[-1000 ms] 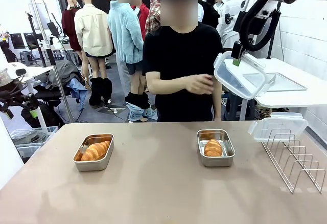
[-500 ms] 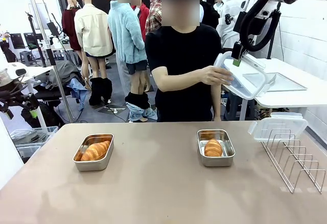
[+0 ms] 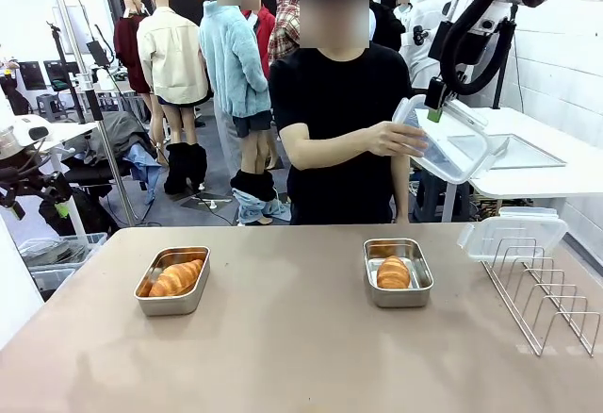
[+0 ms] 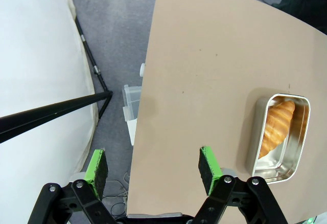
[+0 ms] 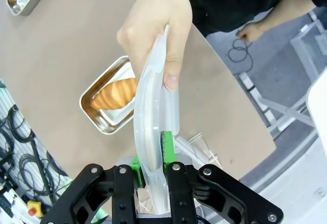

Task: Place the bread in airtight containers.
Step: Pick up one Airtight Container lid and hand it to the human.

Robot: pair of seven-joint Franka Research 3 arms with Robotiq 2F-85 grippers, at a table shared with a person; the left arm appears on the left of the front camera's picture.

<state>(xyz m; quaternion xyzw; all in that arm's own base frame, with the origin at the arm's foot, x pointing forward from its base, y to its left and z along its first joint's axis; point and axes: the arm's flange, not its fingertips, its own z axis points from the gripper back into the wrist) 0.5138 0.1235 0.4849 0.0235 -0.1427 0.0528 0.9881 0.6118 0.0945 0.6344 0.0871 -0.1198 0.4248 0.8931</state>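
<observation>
Two steel airtight containers sit open on the tan table, one at the left point(image 3: 173, 281) and one right of centre point(image 3: 397, 272). Each holds one golden bread roll point(image 3: 177, 276) point(image 3: 393, 272). High above the far right, my right gripper point(image 3: 435, 111) is shut on a clear plastic lid point(image 3: 443, 140), and the person's hand point(image 3: 396, 138) grips the lid's other end. In the right wrist view the gripper point(image 5: 152, 155) pinches the lid point(image 5: 150, 106) edge-on under that hand point(image 5: 153, 29). My left gripper point(image 4: 152, 165) hangs open over the table's left edge, apart from the left container point(image 4: 301, 132).
A wire rack point(image 3: 542, 290) stands at the table's right end, with a second clear lid point(image 3: 513, 234) resting on its far side. A white side table point(image 3: 546, 163) lies behind it. Below the table's left edge are the floor and a plastic bin point(image 4: 130, 106).
The person's hand has reached over to the raised lid and taken hold of its edge. The lid has stayed at the same height. The left arm has stayed still.
</observation>
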